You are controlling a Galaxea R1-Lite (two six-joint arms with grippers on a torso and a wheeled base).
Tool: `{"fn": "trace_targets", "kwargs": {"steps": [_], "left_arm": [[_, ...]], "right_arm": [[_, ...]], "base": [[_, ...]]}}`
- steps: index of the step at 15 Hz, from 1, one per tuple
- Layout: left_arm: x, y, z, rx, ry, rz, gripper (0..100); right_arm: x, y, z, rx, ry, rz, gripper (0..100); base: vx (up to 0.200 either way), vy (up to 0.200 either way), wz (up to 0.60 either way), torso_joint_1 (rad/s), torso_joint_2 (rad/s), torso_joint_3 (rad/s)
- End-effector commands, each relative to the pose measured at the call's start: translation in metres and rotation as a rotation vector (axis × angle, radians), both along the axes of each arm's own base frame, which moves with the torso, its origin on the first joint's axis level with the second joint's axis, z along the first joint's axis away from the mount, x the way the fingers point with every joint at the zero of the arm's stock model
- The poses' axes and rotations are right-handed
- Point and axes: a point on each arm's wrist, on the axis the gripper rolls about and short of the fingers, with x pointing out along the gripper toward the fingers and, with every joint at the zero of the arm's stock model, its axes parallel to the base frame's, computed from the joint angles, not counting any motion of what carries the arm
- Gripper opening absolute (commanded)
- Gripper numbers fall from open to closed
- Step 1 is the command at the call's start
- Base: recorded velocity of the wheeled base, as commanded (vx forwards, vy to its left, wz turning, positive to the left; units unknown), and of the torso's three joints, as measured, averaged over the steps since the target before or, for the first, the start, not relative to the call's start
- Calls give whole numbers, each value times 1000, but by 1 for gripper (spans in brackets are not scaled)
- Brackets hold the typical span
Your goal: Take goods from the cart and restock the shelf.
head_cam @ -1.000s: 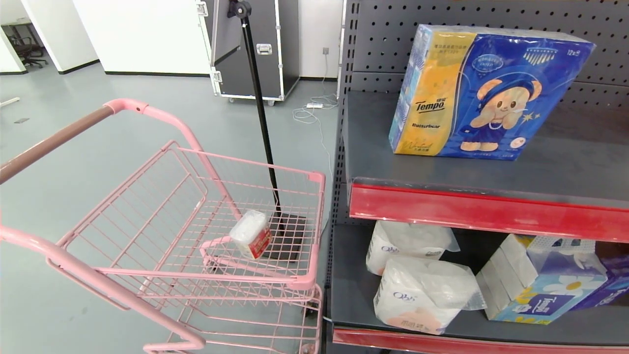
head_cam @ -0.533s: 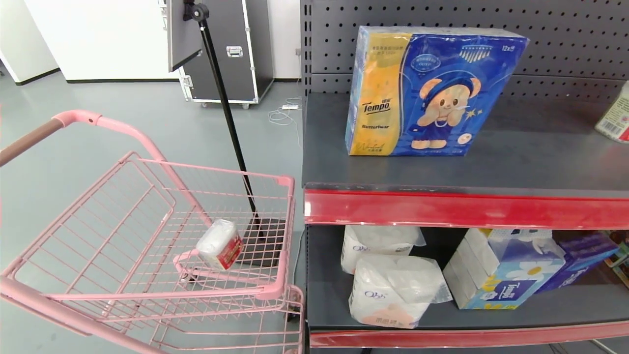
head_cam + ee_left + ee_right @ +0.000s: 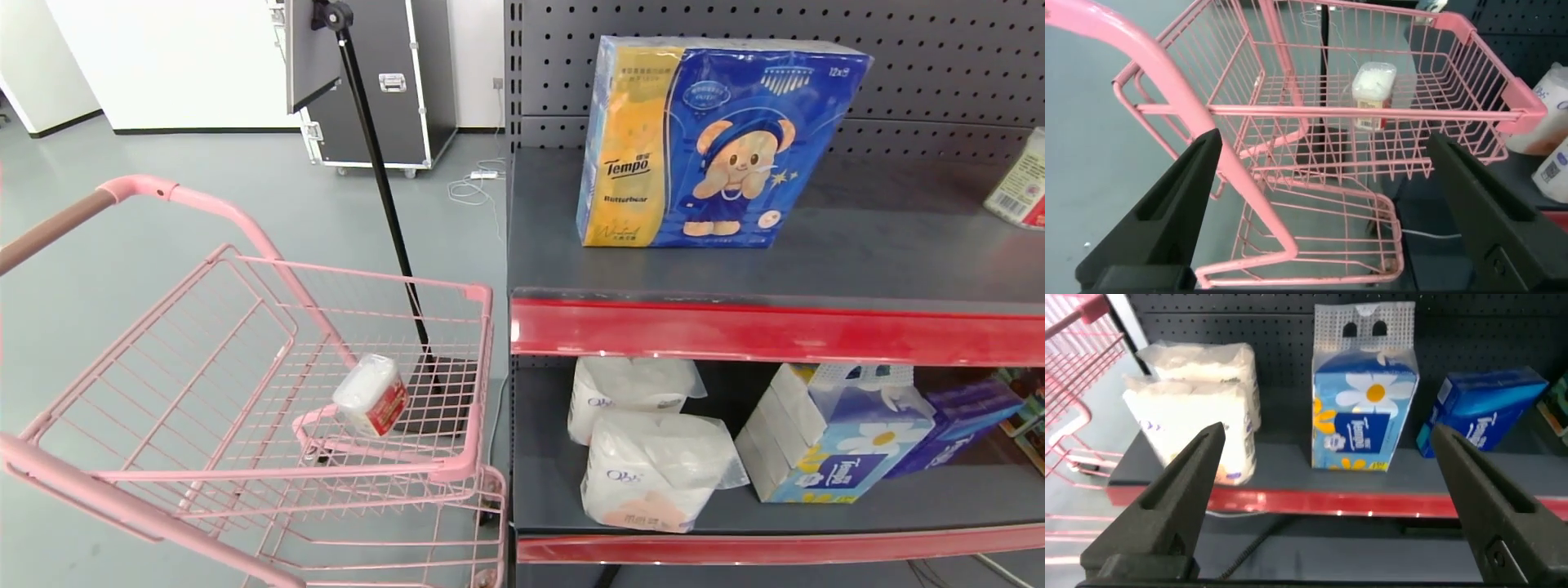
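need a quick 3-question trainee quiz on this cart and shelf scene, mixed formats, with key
1. True or false: the pink cart holds two items.
2. Where does the bear-print tissue pack stand? A) on the upper shelf B) in the cart C) under the cart
3. How many white roll packs share the lower shelf with the daisy-print tissue pack?
Key: 1 false, it holds only one small red-labelled container. 2 A. 3 two.
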Motion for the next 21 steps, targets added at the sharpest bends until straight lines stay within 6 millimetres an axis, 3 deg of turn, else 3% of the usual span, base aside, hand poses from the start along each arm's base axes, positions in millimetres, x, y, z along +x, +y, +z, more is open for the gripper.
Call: {"fn": "trace_targets", "kwargs": {"steps": [1,4,8,17,18,19,20,21], "left_arm": [[0,0,0,0,-1,0,100],[0,0,0,0,0,-1,100],[0,0,0,1,-1,-1,100],[1,-1,3,35,2,-46,100],[-1,-1,24,16,-26,-64,100],[37,1,141,-157,-12,26,100],[70,0,202,-252,-42,17,100],[105,-1,225,-252,6,-44,100]], "right_arm": [[0,0,0,0,1,1,100],[0,0,0,0,1,0,100],[0,0,0,0,1,1,100],[0,0,0,0,1,0,100],[0,0,0,0,1,0,100],[0,0,0,0,1,0,100],[0,0,0,0,1,0,100],[0,0,0,-2,1,0,100]], "base": [[-200,0,0,2,-2,2],[0,0,0,0,0,0],[0,200,0,3,2,1],[0,0,0,0,0,0],[0,0,0,0,0,0],[0,0,0,0,0,0],[0,0,0,0,0,0],[0,0,0,0,0,0]]}}
